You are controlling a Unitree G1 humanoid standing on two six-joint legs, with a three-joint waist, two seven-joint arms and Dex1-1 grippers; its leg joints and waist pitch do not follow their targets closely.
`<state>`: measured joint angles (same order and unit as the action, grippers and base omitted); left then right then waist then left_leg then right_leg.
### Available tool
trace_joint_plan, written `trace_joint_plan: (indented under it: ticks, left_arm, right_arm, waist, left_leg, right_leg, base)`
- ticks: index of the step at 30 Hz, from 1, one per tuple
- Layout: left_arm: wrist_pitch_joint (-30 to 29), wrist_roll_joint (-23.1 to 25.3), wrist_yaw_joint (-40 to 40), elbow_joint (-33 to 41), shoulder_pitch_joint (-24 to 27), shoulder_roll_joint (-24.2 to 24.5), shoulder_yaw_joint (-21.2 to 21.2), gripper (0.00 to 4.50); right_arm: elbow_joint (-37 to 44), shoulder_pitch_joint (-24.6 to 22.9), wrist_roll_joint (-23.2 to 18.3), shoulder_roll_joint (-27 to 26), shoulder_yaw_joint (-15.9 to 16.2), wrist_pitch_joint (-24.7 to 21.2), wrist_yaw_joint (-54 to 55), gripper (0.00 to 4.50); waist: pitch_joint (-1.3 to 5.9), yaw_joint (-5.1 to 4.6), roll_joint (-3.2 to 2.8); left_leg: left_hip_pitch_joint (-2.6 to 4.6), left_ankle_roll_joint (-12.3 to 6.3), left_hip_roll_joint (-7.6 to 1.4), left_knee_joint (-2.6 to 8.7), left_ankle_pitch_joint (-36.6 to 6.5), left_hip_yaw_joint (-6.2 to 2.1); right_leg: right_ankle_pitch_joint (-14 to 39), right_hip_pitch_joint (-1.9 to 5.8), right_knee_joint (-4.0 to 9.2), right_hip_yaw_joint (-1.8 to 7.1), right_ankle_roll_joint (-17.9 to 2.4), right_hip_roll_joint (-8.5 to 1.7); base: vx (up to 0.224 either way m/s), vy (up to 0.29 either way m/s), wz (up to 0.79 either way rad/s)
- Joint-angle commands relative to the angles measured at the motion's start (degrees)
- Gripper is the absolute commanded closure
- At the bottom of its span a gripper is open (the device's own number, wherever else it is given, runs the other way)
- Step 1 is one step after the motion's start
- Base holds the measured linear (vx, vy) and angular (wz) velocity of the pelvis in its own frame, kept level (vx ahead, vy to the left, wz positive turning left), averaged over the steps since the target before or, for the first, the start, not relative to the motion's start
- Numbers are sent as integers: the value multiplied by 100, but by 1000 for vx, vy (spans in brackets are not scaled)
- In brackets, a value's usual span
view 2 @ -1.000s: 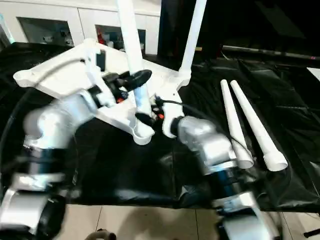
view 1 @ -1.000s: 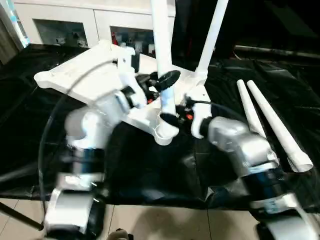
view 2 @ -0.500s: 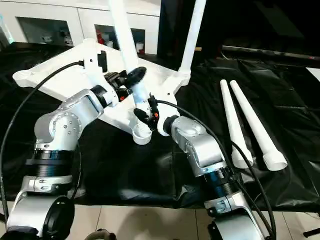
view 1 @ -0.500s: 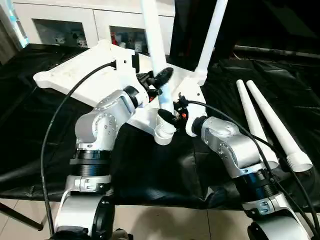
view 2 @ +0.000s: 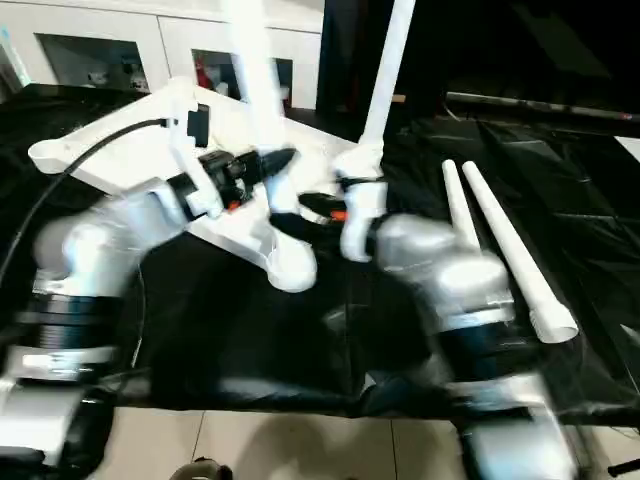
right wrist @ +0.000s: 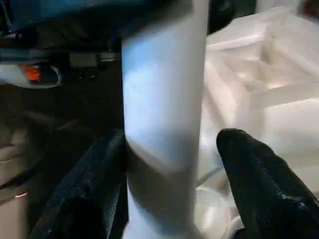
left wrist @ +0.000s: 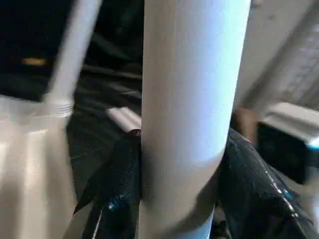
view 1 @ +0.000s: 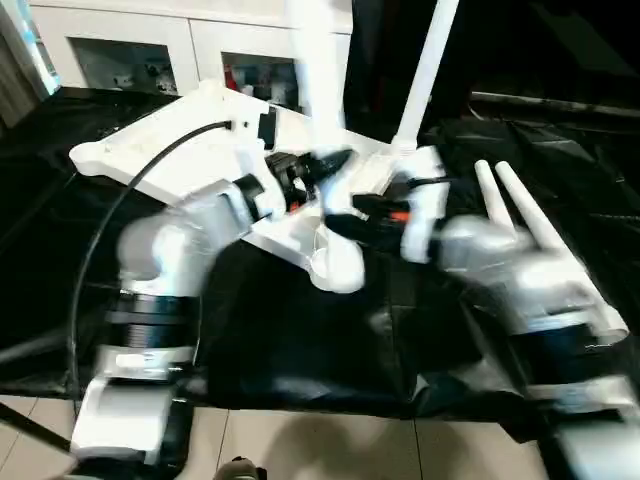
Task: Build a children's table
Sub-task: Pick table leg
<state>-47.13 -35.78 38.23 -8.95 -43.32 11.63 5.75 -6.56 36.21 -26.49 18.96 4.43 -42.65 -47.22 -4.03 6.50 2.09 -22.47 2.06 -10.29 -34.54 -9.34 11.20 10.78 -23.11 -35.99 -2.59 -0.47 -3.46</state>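
The children's table top (view 1: 160, 150) lies underside up and tilted on the black cloth. One white leg (view 1: 318, 60) is held with its lower end just outside the near corner socket (view 1: 337, 268). My left gripper (left wrist: 182, 144) is shut on this leg, a black finger pressed against each side. Lower on the same leg, my right gripper (right wrist: 169, 144) is open around it, with a gap between one finger (right wrist: 259, 179) and the tube. A second leg (view 1: 425, 70) stands upright at the far corner. Two loose legs (view 1: 535, 225) lie side by side to the right.
White cabinets (view 1: 130, 50) stand behind the black-draped work table (view 1: 300, 350). Its front edge runs just below my forearms, with tiled floor (view 1: 330, 440) beneath. A black cable (view 1: 110, 220) arcs over my left arm.
My right gripper has opened off the held leg, and its forearm has swung to the right. The left gripper has closed on the leg. Both arms are blurred with motion.
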Motion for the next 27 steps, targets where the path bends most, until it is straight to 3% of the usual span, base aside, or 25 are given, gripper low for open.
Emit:
trace_joint_plan:
  ticks: [1, 5, 9, 16, 19, 27]
  left_arm:
    - [-253, -399, 361, 282, -197, 64, 46, 262]
    - [-538, -878, 743, 367, -378, 156, 216, 264]
    - [-556, -935, 801, 314, -430, 167, 242, 264]
    - [-660, -1054, 823, 342, -381, 204, 231, 264]
    - [-654, -1035, 836, 350, -359, 216, 208, 264]
    - [-470, -650, 952, 433, -278, 351, -163, 264]
  right_arm:
    - [184, -34, -215, 173, -90, -259, -321, 140]
    - [266, -79, -357, 425, 17, -475, -605, 140]
    - [306, -102, -377, 486, 86, -593, -673, 167]
    - [328, -113, -399, 482, 170, -694, -628, 221]
    - [340, -123, -398, 459, 176, -688, -615, 250]
    - [430, -155, -472, 389, 200, -683, -633, 257]
  waist:
    - [462, 10, 17]
    - [453, 12, 16]
    - [449, 16, 14]
    - [465, 21, 17]
    - [463, 20, 14]
    - [467, 28, 17]
  left_leg:
    - [145, 12, -261, 345, -753, -122]
    - [157, 59, -249, 341, -848, -122]
    - [157, 113, -263, 350, -873, -131]
    - [155, 104, -260, 342, -771, -131]
    - [159, 116, -261, 343, -790, -130]
    - [156, 140, -262, 350, -777, -133]
  right_leg:
    - [676, 306, 380, 257, -1155, -460]
    - [957, 298, 409, 248, -1148, -455]
    - [1099, 293, 422, 253, -1069, -460]
    - [909, 298, 398, 249, -1090, -452]
    - [941, 293, 402, 249, -1096, -453]
    - [960, 296, 400, 251, -1039, -453]
  base:
    - [0, 0, 0]
    - [0, 0, 0]
    - [0, 0, 0]
    - [0, 0, 0]
    - [0, 0, 0]
    - [0, 0, 0]
